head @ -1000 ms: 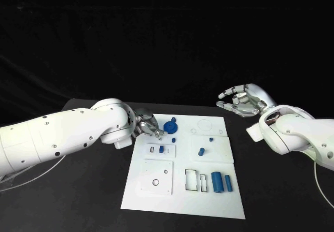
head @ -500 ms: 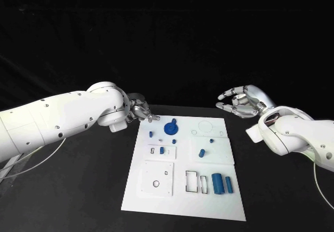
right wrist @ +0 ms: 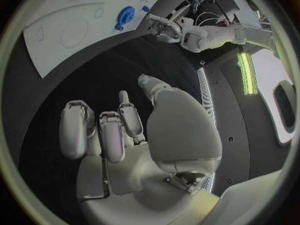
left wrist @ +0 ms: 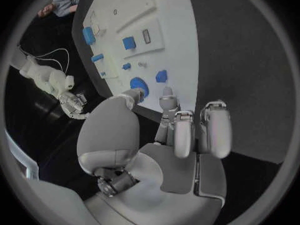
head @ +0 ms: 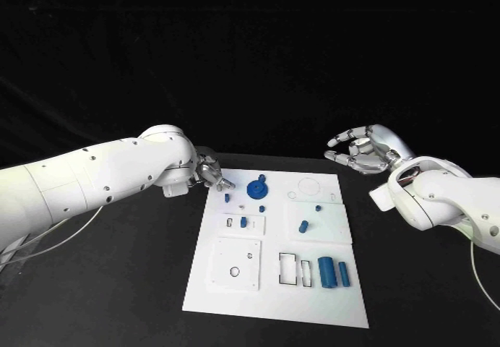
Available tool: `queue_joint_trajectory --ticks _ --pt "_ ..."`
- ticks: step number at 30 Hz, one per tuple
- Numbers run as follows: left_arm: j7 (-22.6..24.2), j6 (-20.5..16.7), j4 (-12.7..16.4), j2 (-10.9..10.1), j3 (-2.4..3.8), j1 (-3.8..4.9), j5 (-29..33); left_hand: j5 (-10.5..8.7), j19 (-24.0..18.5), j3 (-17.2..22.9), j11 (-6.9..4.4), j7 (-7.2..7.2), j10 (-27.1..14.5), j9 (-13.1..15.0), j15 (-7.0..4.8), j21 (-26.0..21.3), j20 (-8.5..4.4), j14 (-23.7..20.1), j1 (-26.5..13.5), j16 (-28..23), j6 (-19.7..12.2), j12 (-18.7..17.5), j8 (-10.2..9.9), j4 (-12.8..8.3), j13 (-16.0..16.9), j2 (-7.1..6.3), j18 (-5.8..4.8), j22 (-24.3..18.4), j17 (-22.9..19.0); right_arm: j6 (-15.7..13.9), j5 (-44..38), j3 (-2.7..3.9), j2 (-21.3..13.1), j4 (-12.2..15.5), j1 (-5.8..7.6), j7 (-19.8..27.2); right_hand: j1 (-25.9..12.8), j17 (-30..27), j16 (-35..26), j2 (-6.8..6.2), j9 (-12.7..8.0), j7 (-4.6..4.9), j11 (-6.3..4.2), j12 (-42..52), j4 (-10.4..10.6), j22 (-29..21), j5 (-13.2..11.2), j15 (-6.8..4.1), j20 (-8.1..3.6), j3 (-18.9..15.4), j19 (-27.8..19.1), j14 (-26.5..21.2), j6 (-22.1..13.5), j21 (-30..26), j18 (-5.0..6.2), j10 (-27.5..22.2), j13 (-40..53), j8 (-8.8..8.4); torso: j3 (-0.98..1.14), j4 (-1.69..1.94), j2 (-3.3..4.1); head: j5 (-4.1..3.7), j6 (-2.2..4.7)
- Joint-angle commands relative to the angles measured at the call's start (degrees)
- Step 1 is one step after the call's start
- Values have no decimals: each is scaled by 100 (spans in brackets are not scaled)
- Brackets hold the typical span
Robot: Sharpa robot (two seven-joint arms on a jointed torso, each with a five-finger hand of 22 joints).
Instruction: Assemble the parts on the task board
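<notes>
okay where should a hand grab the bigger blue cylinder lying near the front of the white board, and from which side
Grip the larger blue cylinder across its middle, coming straight down from above. It lies flat on the white board, long axis running front to back, so fingers fit on its curved sides. A thinner blue piece sits close on its right, so keep the fingers narrow.

Left hand (head: pixel 212 176) empty, fingers loosely curled (arm reaching inward), right hand (head: pixel 360 150) raised, fingers curled

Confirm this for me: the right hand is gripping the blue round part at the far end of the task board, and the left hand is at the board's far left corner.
Not right. The right hand holds nothing; it hangs off the board's far right corner, fingers curled, as the head view shows. The blue round part lies free on the task board. The left hand is indeed at the far left corner.
</notes>
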Motion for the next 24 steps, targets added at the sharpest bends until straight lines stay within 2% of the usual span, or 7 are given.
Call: queue_joint_trajectory --ticks 1,8,15,24 --pt "-14 406 -110 68 -6 -46 -151 -39 -15 -35 6 20 -28 -10 37 -30 42 600 -11 14 16 -10 -26 -2 -6 71 32 4 1484 43 -74 1 1 3 -4 43 -8 486 -17 14 -9 -32 -2 -36 4 450 13 -43 -13 14 -36 372 -5 -29 106 -12 -7 32 1 -9 9 18 -6" --pt "-19 420 -193 165 -13 -125 -76 -41 -10 -42 6 20 -23 -13 38 -24 43 603 -19 19 20 -3 -30 -2 1 80 30 16 1495 40 -79 1 -2 4 -4 45 -8 486 -17 14 -9 -32 -2 -36 4 450 13 -43 -13 14 -36 372 -5 -29 106 -12 -7 32 4 -17 5 23 -28" --pt "-13 337 -205 207 -14 -158 -26 -38 -3 -43 5 18 -11 -17 37 -16 45 604 -15 21 29 14 -32 -6 16 98 27 33 1499 42 -79 1 2 5 -4 44 -8 486 -17 14 -9 -32 -2 -36 4 450 13 -43 -13 14 -36 372 -5 -29 106 -12 -7 32 7 -16 -7 17 -50" --pt "-17 248 -218 210 -14 -166 -14 -18 12 3 -21 -12 49 -37 19 2 44 602 92 18 141 90 -19 -21 68 280 22 69 1493 43 -110 1 0 6 -4 40 -14 485 -18 18 -10 -32 -2 -32 10 448 35 -43 -13 14 -37 372 -5 -34 106 -8 -3 35 3 -14 -9 8 -58"
